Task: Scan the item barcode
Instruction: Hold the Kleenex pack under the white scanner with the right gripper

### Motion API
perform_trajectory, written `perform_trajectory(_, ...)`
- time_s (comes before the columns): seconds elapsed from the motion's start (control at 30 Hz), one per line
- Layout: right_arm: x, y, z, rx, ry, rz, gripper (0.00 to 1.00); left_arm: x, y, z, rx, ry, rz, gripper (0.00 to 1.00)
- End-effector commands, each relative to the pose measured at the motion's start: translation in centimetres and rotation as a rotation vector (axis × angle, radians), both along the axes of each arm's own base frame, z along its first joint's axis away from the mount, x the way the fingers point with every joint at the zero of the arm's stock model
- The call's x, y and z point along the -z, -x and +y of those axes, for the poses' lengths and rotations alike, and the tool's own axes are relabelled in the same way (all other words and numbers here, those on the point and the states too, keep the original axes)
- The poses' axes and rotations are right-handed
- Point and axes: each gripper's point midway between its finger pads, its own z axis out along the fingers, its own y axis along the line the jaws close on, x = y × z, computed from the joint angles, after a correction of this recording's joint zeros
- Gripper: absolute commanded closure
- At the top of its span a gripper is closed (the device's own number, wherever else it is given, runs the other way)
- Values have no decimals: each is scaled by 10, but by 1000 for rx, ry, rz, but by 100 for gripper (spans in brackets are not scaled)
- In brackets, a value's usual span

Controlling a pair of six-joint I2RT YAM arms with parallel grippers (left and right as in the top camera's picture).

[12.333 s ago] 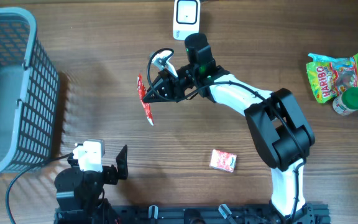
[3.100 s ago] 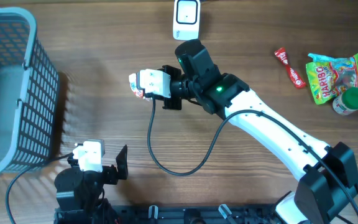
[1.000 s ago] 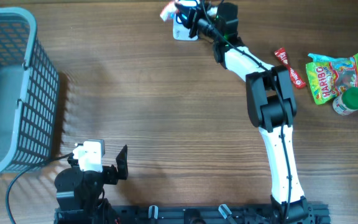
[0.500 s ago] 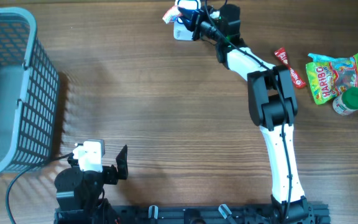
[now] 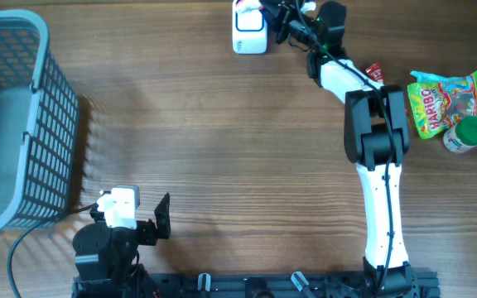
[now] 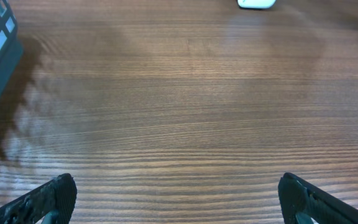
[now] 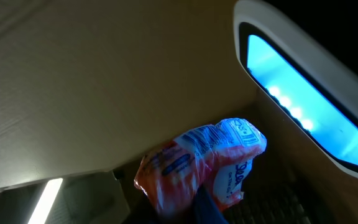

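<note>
Grip at the far edge of the table [image 5: 222, 124]: the right gripper [image 5: 278, 16] is clenched on the lower end of a crumpled red-and-orange snack packet [image 7: 197, 163], holding it up just beside the glowing blue window of the white scanner [image 7: 303, 112]. In the wrist view the packet's long axis runs from lower left to upper right, and its white printed end points toward the lit window. Whether that panel carries the barcode is too blurred to tell.

The scan could fail from here. The wrapper is creased and bulging, so a code on a curved or turned-away face would likely not read, and a fingertip over the print would block it. The hold is on one end only, so the free end may droop or twist as the wrist turns. The packet also sits close enough that a small push could nudge the scanner.

Across the table, the left gripper [image 6: 176, 202] hangs released and empty over bare wood, beside the grey basket [image 5: 52, 124].
</note>
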Motion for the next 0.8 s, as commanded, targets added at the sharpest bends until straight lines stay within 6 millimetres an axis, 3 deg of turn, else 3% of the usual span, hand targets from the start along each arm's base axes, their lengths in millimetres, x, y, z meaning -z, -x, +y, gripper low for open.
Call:
perform_trajectory(0.0, -3, 5, 4, -53, 3, -22, 96, 1, 0, -1, 9, -11, -6, 0)
perform_trajectory(0.17, 0, 8, 6, -71, 7, -7, 96, 1, 0, -1, 9, -11, -6, 0)
perform_trajectory(0.4, 17, 17, 25, -122, 24, 83, 96, 1, 0, 0, 8, -11, -6, 0)
perform_trajectory(0.47, 16, 15, 24, -107, 85, -25, 95, 1, 0, -1, 9, -11, -6, 0)
perform_trajectory(0.63, -22, 20, 15, -124, 184, -262, 95, 1, 0, -1, 9, -10, -6, 0)
perform_trajectory(0.77, -74, 28, -2, -142, 189, -374, 95, 1, 0, -1, 9, -11, -6, 0)
